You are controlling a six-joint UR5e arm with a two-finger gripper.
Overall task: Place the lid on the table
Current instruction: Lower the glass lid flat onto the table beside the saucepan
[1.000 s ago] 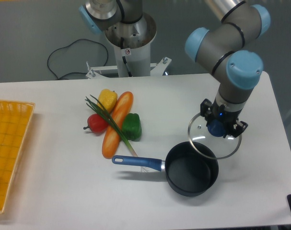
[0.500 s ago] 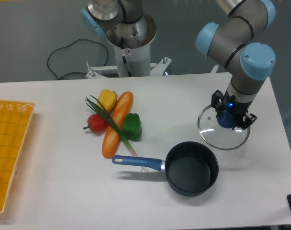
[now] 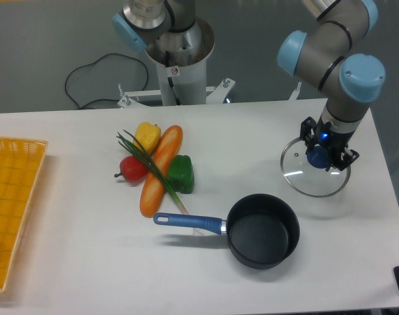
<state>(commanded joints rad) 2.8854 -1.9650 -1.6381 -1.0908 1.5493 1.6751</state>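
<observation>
The end effector point(image 3: 327, 156) is closed on the blue knob of the lid point(image 3: 315, 170), gripping from above. The lid sits over the right part of the counter point(image 3: 75, 249), clear of the pan point(image 3: 262, 230) and above and to its right in the view. It appears roughly level. Its rim is still clear of the counter, though no distinct shadow gap shows beneath it.

Step in hand: carry to the set-down spot, judged nearly complete, with lowering under way or imminent. The task is not done while the fingers hold the knob.

Next move calls for a straight descent until the rim rests flat all round, then opening the fingers and lifting vertically so the knob is not dragged. Bare counter surrounds the lid, and the right edge is near but not under it.

Elsewhere: a group of vegetables point(image 3: 157, 166) at centre, and a basket point(image 3: 12, 203) at the left edge, both well apart from the work.
</observation>
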